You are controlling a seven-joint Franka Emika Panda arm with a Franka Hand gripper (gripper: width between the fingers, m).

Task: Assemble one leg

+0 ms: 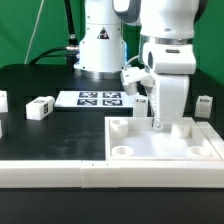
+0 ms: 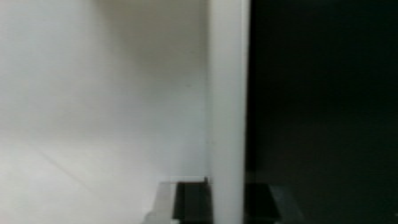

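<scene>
The large white tray panel (image 1: 175, 148) with round corner holes lies at the exterior view's right. My gripper (image 1: 158, 122) points straight down at the panel's back wall. In the wrist view the two dark fingertips (image 2: 192, 203) stand flush on either side of a thin white upright wall (image 2: 228, 110) of the panel, so my gripper (image 2: 228, 203) is shut on it. One small white leg (image 1: 40, 107) with a tag lies on the black table at the left, apart from the gripper. Another leg (image 1: 204, 103) stands to the right of the panel.
The marker board (image 1: 100, 98) lies flat behind the panel, by the robot base (image 1: 100, 50). A third small white piece (image 1: 3, 100) shows at the left edge, and one (image 1: 135, 78) stands upright behind the gripper. A long white rail (image 1: 50, 172) runs along the front.
</scene>
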